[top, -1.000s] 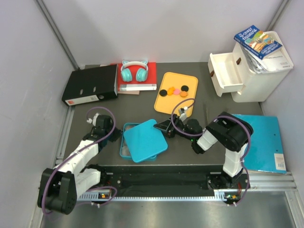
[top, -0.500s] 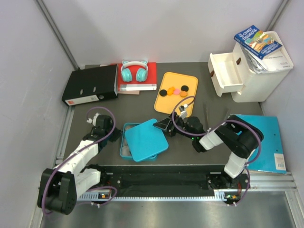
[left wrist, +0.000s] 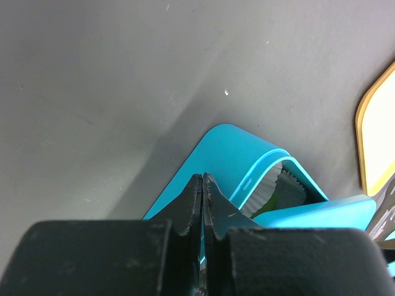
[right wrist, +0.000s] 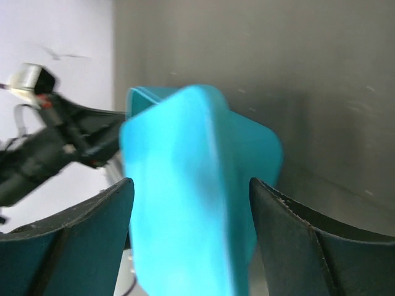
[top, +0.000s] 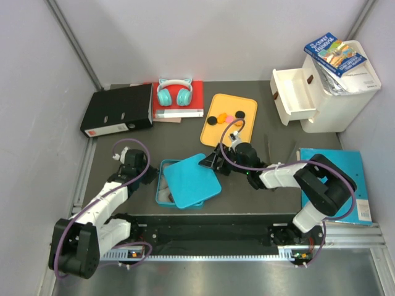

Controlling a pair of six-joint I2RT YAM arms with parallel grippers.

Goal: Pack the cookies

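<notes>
Right claw [right wrist: 190, 182], spread wide astride a corner of the teal lid [top: 191, 182] (left claw [left wrist: 202, 185] shut, empty), should grip squarely before lifting.

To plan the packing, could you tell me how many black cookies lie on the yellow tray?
2: a black cookie at the row's left end, another at its right end; the right arm could hide more.

The top external camera looks down from above and behind the arms, over the whole table [top: 179, 139]. The left wrist camera sits behind the left fingers [left wrist: 194, 203], low and very near the blue box [left wrist: 234, 154]. The right wrist camera looks between the right fingers [right wrist: 80, 234], close on the blue lid [right wrist: 185, 185]. All views share this lid.
</notes>
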